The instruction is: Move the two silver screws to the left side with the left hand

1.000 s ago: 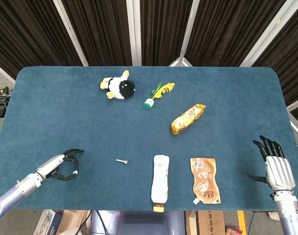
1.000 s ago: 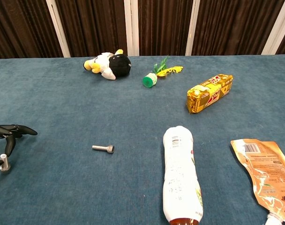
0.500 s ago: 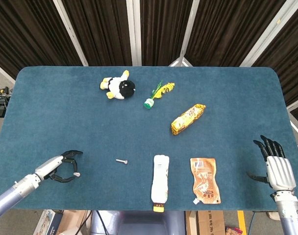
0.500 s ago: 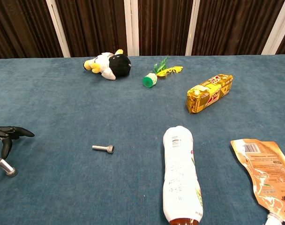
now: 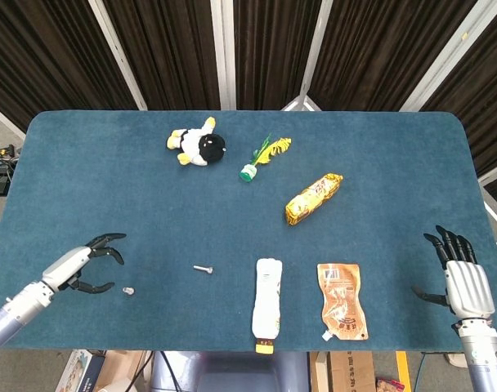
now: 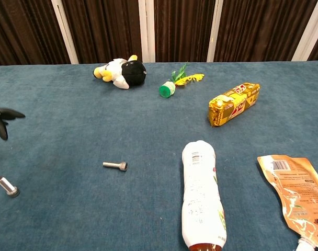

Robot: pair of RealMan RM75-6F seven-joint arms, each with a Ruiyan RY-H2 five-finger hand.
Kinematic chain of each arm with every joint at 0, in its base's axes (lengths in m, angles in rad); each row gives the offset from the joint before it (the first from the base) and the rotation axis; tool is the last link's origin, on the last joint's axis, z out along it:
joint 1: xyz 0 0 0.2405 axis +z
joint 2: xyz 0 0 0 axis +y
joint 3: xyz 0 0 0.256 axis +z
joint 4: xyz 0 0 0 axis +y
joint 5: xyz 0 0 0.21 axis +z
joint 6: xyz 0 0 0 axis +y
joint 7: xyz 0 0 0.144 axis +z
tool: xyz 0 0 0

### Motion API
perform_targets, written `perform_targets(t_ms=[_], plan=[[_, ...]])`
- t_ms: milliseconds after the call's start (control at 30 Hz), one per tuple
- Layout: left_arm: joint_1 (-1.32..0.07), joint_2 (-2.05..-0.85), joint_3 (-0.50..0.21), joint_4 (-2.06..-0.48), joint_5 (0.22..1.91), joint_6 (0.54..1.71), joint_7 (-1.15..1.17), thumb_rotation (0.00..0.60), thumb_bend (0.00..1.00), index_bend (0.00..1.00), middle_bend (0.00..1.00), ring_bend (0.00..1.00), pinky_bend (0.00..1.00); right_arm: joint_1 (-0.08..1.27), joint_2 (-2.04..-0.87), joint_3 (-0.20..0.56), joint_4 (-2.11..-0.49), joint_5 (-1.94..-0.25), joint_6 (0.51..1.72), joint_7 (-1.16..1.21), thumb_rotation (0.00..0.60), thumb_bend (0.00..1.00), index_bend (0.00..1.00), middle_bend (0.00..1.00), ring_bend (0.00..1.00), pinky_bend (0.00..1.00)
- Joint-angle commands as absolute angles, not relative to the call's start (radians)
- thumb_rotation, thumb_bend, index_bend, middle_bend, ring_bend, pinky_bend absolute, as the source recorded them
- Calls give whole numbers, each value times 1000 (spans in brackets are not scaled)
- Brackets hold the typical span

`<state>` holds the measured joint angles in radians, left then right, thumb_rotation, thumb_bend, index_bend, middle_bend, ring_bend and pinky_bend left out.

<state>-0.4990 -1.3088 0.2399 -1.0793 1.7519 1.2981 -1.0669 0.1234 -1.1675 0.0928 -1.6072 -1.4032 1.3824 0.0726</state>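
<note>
The left hand has let go of the short silver metal screw, which now lies free on the blue cloth table. The hand has opened, lifted and drawn back, away from the screw toward the table's left edge.

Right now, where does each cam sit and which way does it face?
Head view: high above the near edge, looking steeply down on the whole table; shows the left robot hand, open, and the right robot hand, open.
Chest view: low at the near edge, looking across the table toward the curtains; only the left robot hand's fingertips show at the left border.
Shared: both screws, bottle, plush, gold pack.
</note>
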Motion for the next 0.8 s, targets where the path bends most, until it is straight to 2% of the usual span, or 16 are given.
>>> perform_targets(t_ms=[33,133,233,400,533,800], plan=[[-503,-1229,172,-1218,1708,1324,-869,600,396,394,40,0,0,123,-1167,92,-1608,-1404,1383,70,600,113,161,68,18,0],[-524,-1192,121,-1326,1669,1299,-677,600,396,405,50,0,0,123,-1168,91,-1610,-1404,1384,66,600,113,160,68,18,0],[-561,-1163,60,-1455,1584,1214,-458,600,397,445,57,0,0,124,-1171,92,-1608,-1400,1380,60,600,113,161,68,18,0],[-662,-1163,-46,-1646,1334,1027,101,600,398,438,59,0,0,131,-1181,91,-1602,-1389,1362,42,600,113,161,67,18,0],[-702,-1227,-105,-1733,1128,1016,346,600,399,453,65,0,0,133,-1186,93,-1599,-1382,1358,33,600,113,161,68,18,0],[-780,-1368,-160,-1751,851,1042,583,600,399,458,64,0,0,139,-1195,93,-1592,-1369,1341,19,600,113,160,68,18,0]])
